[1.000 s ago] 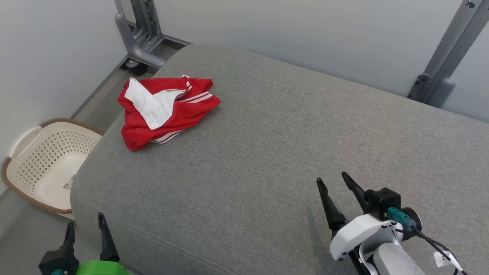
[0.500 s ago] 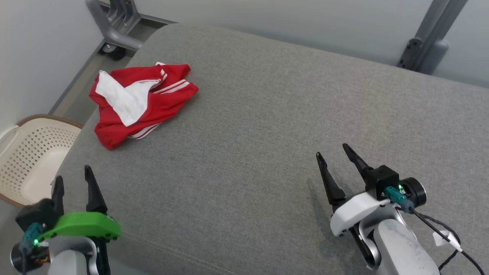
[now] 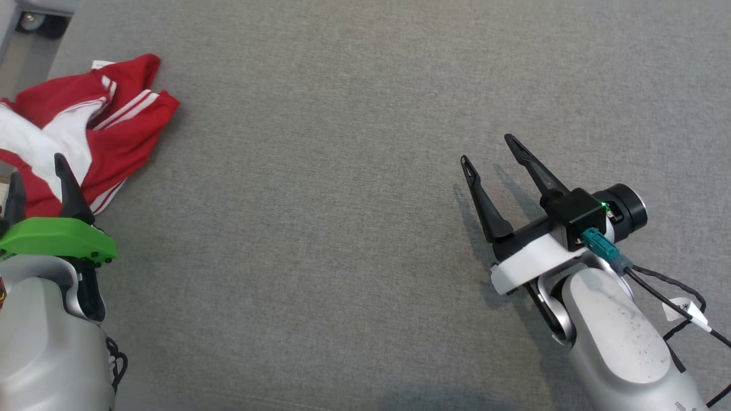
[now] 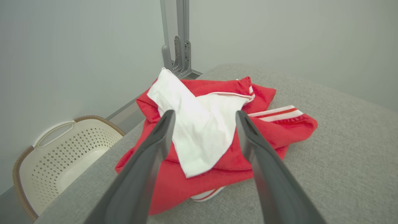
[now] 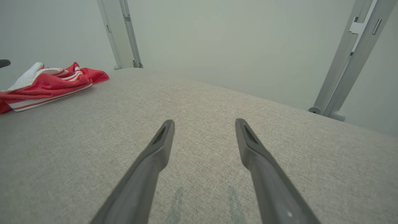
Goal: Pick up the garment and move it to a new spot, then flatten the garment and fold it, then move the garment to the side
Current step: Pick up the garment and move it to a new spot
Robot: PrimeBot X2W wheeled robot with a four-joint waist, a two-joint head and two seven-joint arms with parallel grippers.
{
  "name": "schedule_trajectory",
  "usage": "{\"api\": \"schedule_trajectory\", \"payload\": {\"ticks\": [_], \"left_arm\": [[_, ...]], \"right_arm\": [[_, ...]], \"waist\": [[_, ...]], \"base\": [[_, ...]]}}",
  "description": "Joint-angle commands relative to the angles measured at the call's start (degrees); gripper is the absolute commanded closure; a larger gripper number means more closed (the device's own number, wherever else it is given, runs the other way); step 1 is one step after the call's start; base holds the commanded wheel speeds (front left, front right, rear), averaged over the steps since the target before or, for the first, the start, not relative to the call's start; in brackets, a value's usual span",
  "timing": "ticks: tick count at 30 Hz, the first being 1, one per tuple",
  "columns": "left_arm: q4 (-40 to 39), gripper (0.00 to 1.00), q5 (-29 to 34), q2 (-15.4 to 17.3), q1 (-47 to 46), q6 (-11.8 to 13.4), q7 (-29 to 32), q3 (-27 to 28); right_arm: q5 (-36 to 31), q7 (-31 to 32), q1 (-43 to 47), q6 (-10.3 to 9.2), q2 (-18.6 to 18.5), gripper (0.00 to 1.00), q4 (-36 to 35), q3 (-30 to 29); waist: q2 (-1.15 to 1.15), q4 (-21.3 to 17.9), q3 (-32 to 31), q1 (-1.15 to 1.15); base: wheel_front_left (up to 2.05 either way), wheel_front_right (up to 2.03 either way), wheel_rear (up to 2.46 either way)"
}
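Note:
The garment [image 3: 123, 123] is a crumpled red piece with white stripes and a white inner panel, lying at the left edge of the grey cushion [image 3: 342, 200]. In the left wrist view the garment [image 4: 264, 127] sits just beyond my fingers, its white panel framed between them. My left gripper [image 3: 37, 171] is open, its tips over the garment's near edge and apart from the cloth. My right gripper [image 3: 485, 148] is open and empty over bare cushion at the right, far from the garment [image 5: 46, 84].
A cream perforated laundry basket [image 4: 62, 152] stands on the floor left of the cushion. Grey metal frame posts [image 5: 348, 59] rise behind the cushion along the pale wall. A caster wheel [image 3: 34, 23] shows at the top left.
The head camera has tilted down and nearer, so the whole scene shifted up and left. Both arms have reached forward; the left gripper now stands at the garment's near edge.

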Motion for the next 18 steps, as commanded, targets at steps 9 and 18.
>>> {"api": "schedule_trajectory", "payload": {"ticks": [9, 18], "left_arm": [[13.4, 0.00, 1.0, 4.2, -8.0, 2.0, 0.0, 0.5], [13.1, 1.00, 2.6, 5.0, -9.4, 2.2, 0.0, -0.5]], "right_arm": [[-0.1, 0.0, -1.9, -0.06, -1.7, 0.00, -2.6, 0.0], [0.6, 0.0, -1.1, -0.06, -0.7, 0.00, -2.3, -1.8]], "waist": [[0.00, -7.8, 7.3, 0.00], [0.00, -8.9, 6.6, 0.00]], "base": [[0.00, 0.00, 0.00], [0.00, 0.00, 0.00]]}}
